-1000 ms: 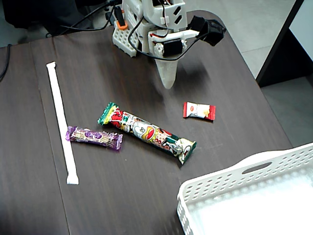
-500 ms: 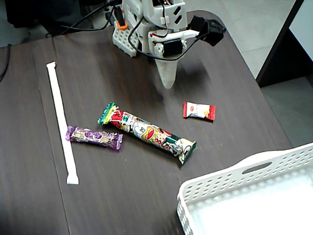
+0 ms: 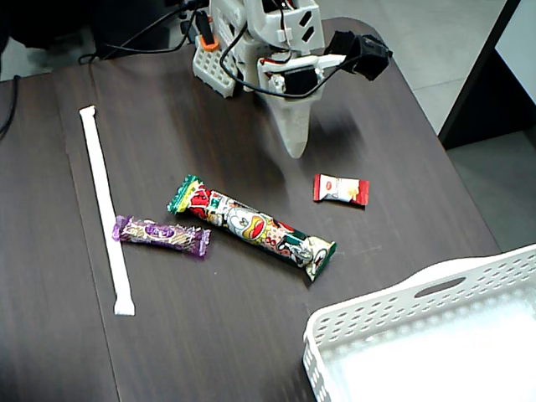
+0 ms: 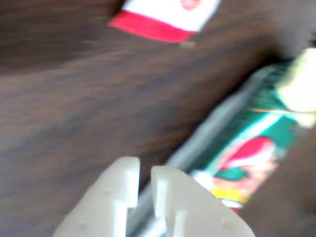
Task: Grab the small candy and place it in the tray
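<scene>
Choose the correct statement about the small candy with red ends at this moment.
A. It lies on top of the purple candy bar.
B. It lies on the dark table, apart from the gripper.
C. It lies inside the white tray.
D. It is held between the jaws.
B: in the fixed view the small candy lies flat on the dark table, below and right of the gripper, whose jaws are nearly closed and hold nothing; the tray has no candy in it.

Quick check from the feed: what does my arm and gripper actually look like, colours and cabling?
The arm is white printed plastic with black servos, looping black cables, an orange part near its base and a black block on its right in the fixed view. The gripper has two pale, tapered fingers.
</scene>
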`<state>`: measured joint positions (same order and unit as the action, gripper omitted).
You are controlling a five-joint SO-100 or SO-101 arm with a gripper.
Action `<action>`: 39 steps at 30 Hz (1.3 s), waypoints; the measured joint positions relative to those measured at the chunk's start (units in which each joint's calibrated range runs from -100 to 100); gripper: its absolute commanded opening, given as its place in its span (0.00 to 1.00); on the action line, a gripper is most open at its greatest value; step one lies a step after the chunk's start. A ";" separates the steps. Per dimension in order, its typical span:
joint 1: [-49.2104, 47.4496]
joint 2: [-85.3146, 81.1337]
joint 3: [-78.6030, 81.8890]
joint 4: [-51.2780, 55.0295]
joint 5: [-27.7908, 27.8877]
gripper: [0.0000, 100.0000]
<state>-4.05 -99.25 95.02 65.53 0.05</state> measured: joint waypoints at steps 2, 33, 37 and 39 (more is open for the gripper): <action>0.07 0.00 0.00 -2.13 0.00 0.01; -0.37 54.99 -49.36 9.90 -4.70 0.01; -1.87 67.58 -57.45 12.63 -8.38 0.01; -2.92 72.34 -59.76 12.97 -9.36 0.01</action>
<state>-6.97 -26.91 35.26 78.50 -9.30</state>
